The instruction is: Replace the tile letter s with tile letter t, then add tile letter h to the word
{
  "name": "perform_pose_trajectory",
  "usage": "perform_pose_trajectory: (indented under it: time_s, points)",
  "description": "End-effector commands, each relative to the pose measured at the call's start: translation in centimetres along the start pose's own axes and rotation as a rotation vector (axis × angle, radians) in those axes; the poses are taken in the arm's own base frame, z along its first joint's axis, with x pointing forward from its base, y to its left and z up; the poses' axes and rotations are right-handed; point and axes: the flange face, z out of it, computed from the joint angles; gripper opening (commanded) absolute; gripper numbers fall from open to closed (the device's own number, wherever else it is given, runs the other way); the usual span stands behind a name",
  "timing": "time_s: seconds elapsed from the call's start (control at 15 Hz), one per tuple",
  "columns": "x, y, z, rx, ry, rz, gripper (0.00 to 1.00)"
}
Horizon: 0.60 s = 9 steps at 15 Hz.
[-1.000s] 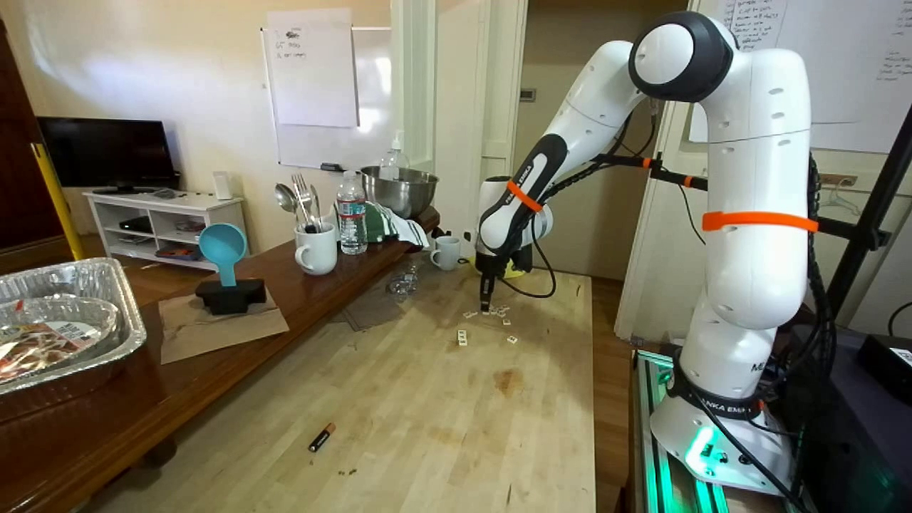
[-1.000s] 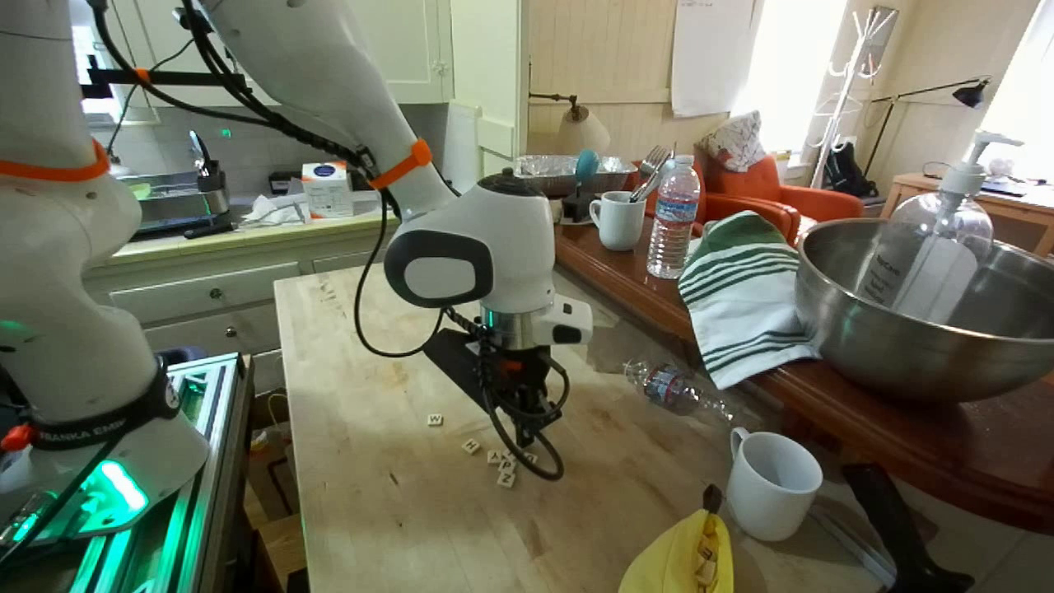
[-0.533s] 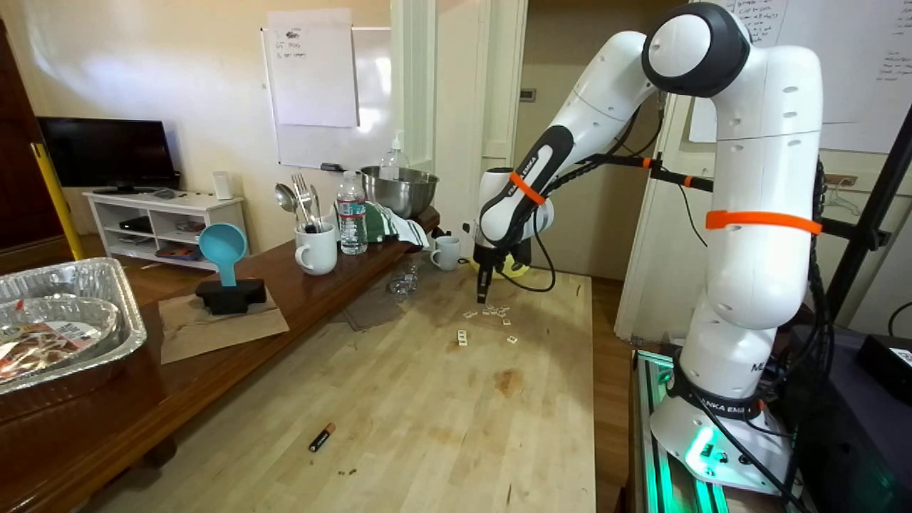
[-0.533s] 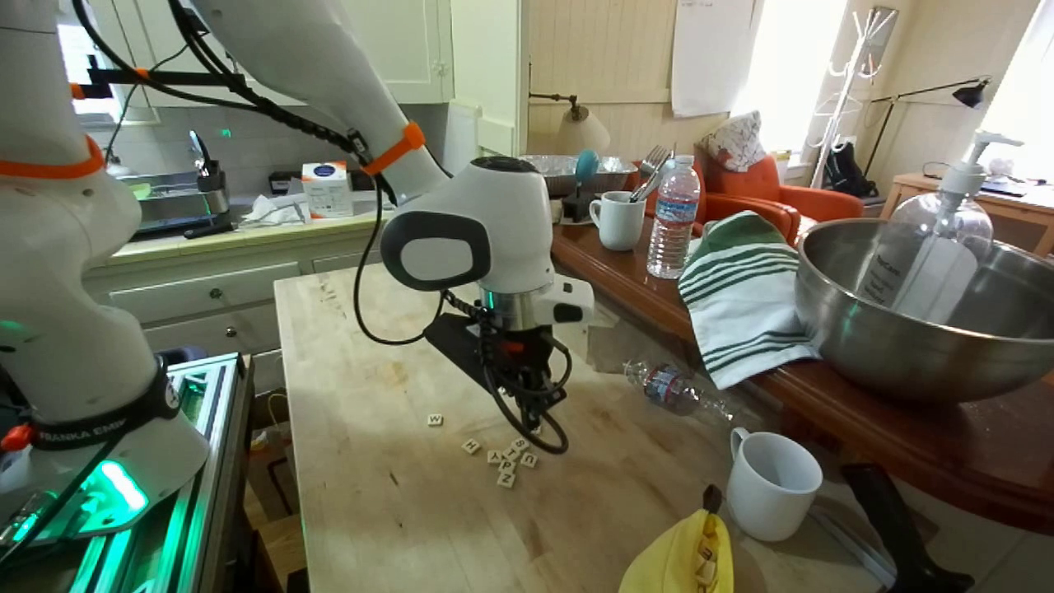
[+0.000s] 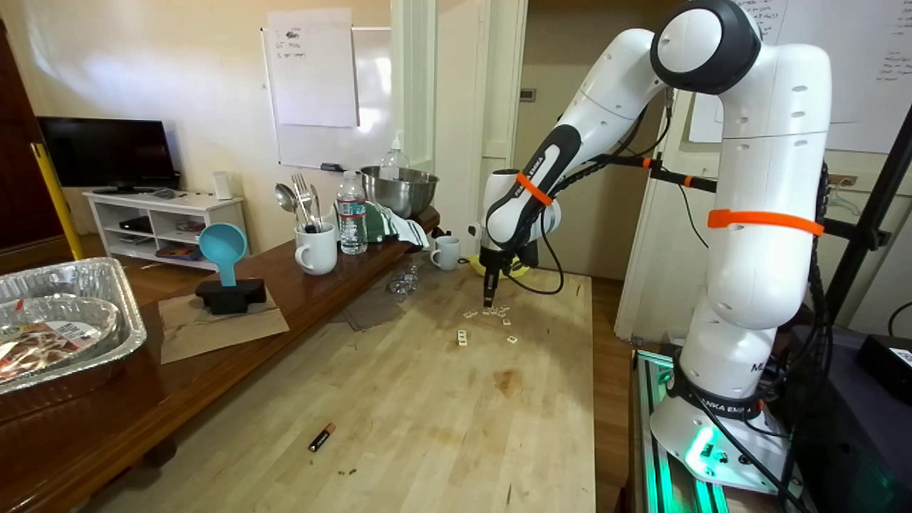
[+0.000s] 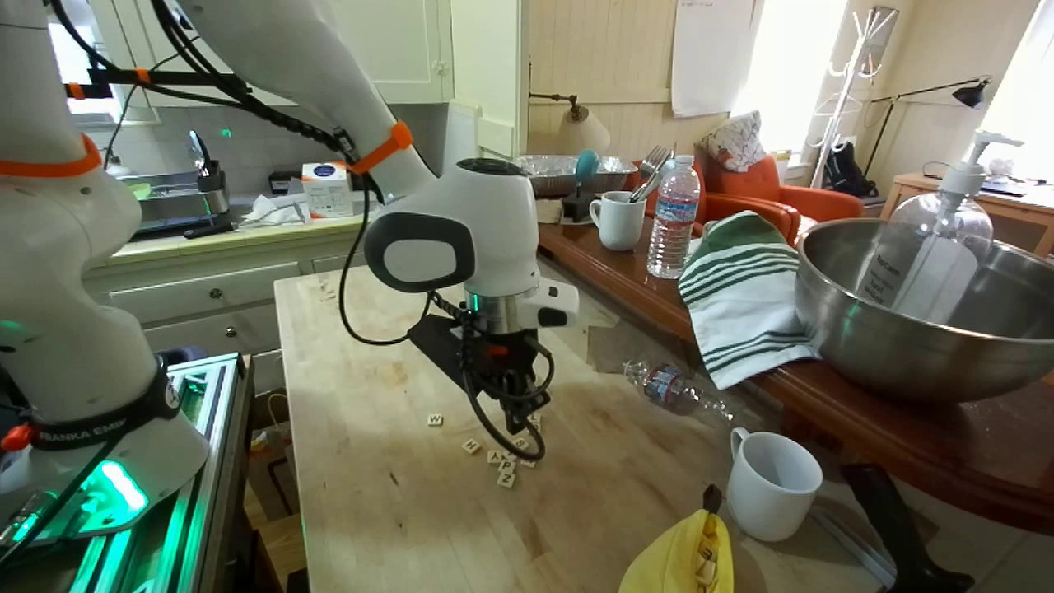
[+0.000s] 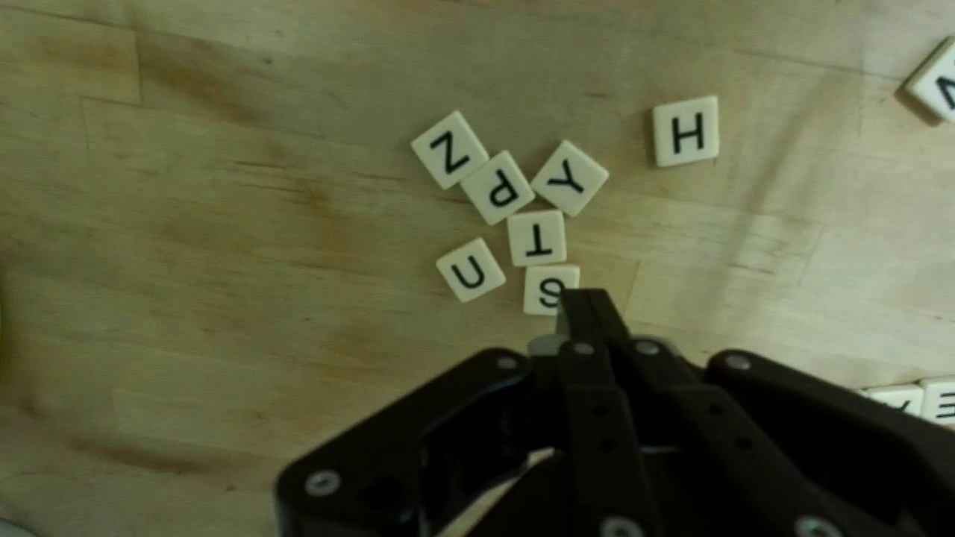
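My gripper [image 7: 588,294] is shut and empty, with its fingertips pressed together above the table. In the wrist view a fingertip covers the right side of the S tile [image 7: 543,291]; I cannot tell whether it touches. The T tile [image 7: 537,239] lies just above the S tile, nearly touching it. The H tile [image 7: 686,132] lies apart at upper right. The word, a short row of cream tiles [image 5: 462,338], shows in an exterior view. Its end [image 7: 938,400] shows at the wrist view's right edge, partly hidden by the gripper. The gripper also shows in both exterior views [image 5: 489,305] [image 6: 517,428].
Tiles Z [image 7: 449,151], P [image 7: 498,187], Y [image 7: 570,178] and U [image 7: 471,270] surround the T. A W tile [image 6: 435,420] lies apart. A yellow pouch [image 6: 679,552], a white mug [image 6: 774,486] and a plastic bottle [image 6: 675,389] are nearby. A battery [image 5: 322,437] lies further off.
The gripper has lifted from the tile cluster and then shifted slightly back over the tiles, toward the robot's base side. The tiles show no clear movement.
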Motion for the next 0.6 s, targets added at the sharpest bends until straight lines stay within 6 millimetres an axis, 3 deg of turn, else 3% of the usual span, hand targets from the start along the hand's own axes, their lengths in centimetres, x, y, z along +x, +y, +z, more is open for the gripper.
perform_pose_trajectory:
  time_s: [0.0,0.53]
  points:
    - [-1.4,0.0,0.5,-0.011,0.011,0.015,0.00]
    - [-1.2,0.7,1.9,-0.057,0.064,0.044,0.00]
